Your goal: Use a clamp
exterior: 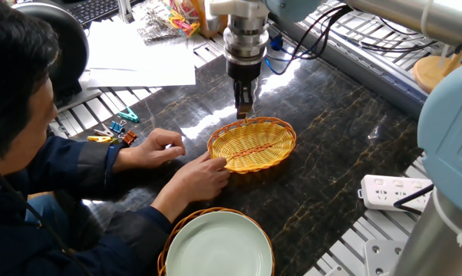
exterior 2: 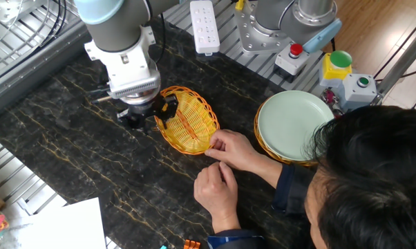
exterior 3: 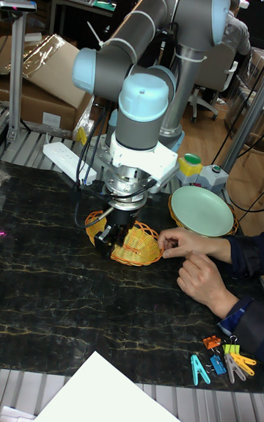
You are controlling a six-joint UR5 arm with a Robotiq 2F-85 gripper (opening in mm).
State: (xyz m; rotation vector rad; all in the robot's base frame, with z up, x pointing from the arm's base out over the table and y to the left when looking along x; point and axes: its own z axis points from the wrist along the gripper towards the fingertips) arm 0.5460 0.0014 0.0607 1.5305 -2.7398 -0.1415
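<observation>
The grey-and-blue UR5 arm (exterior 3: 139, 99) is pointing its black two-finger gripper (exterior: 244, 107) straight down, jaws fully open.

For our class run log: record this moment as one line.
gripper: above wicker basket far rim, open | person's hand: holding near rim | clamps: on table

basket (exterior: 252, 144): yellow wicker, orange rim and centre stripe
table (exterior: 323, 161): black marble, gold veins
plate (exterior: 219, 244): pale green (at basket's 7 o'clock)
clips (exterior 3: 226, 365): teal, orange, yellow
sleeve (exterior: 74, 172): navy
</observation>
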